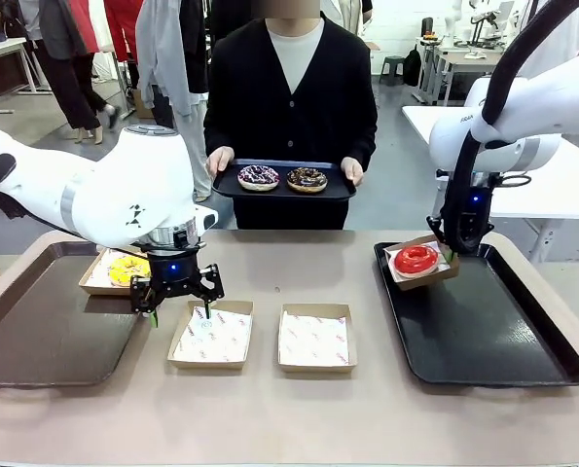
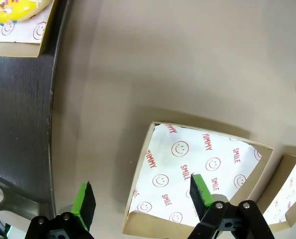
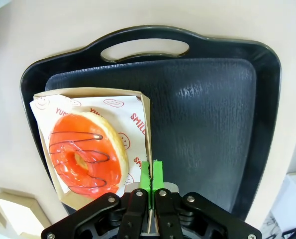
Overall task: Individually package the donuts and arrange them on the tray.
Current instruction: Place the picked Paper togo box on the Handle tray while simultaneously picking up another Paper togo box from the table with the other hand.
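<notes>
A lab-like workroom: white worktables [image 1: 571,180] stand on a grey floor [image 1: 406,185] behind the person [image 1: 291,107].

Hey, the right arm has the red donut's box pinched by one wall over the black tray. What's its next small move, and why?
Probably lower the box flat onto the tray, a bit inward. The right gripper is shut on the box's wall, the box looks tilted with the red donut inside, and it overlaps the tray's rim at the handle end, with bare tray beside it.
</notes>
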Motion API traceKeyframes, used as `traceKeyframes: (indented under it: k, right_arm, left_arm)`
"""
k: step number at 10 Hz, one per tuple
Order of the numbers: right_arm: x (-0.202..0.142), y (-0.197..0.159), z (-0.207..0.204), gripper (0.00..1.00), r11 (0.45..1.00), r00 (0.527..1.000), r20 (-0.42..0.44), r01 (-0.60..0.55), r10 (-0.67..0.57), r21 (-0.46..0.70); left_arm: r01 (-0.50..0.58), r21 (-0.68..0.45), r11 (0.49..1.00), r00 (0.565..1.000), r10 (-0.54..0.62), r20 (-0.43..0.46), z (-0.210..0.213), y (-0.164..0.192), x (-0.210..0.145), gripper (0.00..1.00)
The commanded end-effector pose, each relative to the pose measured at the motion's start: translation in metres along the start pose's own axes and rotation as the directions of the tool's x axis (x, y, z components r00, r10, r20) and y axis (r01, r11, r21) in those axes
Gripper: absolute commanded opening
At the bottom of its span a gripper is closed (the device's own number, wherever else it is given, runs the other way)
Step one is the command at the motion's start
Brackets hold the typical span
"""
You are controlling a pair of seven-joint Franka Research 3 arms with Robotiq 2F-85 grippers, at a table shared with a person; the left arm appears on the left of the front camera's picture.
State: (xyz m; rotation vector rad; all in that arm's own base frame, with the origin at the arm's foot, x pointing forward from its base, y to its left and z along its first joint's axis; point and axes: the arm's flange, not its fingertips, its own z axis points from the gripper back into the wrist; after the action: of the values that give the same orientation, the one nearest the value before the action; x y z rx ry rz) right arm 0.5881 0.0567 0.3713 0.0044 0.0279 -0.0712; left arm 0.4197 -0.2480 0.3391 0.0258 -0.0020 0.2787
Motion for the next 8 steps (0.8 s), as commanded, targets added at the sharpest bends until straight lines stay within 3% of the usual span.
traceKeyframes:
  k: [1,2,6,8]
  right_arm:
    - [0.005,0.008,0.000,0.01,1.000,1.000,0.015,0.015,-0.015,0.009]
    - [0.006,0.010,0.002,0.01,1.000,1.000,0.019,0.015,-0.015,0.015]
    - [0.006,0.014,0.002,0.01,1.000,1.000,0.013,0.017,-0.018,0.021]
    - [0.007,0.014,0.002,0.01,1.000,1.000,0.011,0.017,-0.017,0.024]
  left_arm:
    - [-0.026,0.015,1.000,1.000,0.026,0.007,-0.002,-0.003,0.005,1.00]
    - [-0.011,0.006,1.000,1.000,0.011,-0.001,-0.002,0.000,0.004,1.00]
    - [0.223,-0.075,0.972,0.974,-0.225,-0.014,0.000,0.012,-0.005,1.00]
    - [0.257,-0.079,0.963,0.966,-0.259,-0.005,-0.004,0.014,-0.004,1.00]
